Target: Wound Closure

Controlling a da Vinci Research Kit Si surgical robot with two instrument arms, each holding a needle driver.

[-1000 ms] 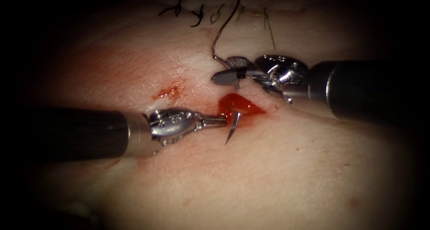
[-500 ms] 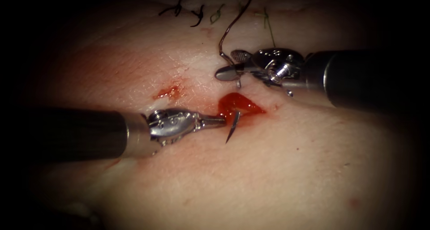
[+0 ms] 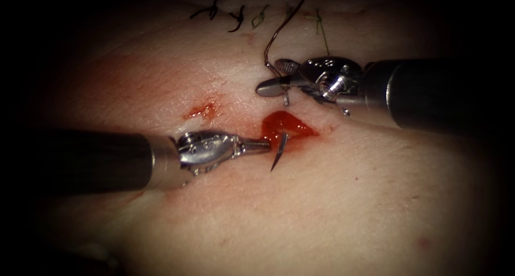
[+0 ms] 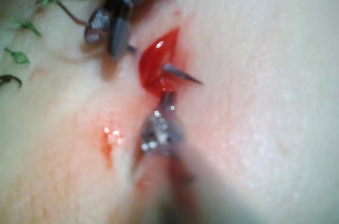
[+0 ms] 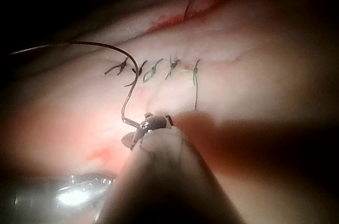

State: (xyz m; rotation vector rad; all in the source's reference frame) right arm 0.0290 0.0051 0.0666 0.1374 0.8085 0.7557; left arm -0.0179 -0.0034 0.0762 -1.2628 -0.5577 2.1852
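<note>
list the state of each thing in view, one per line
left end effector: shut at the edge of the cut
right end effector: open, holds nothing
needle: tip out of the tissue, rest in the cut
thread: slack, by the right end effector
cut: open, red fluid inside

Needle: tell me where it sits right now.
In the endoscope view the needle pokes tip-first from the tissue at the red fluid in the cut, its shaft next to the left tool; the right tool is apart above.
</note>
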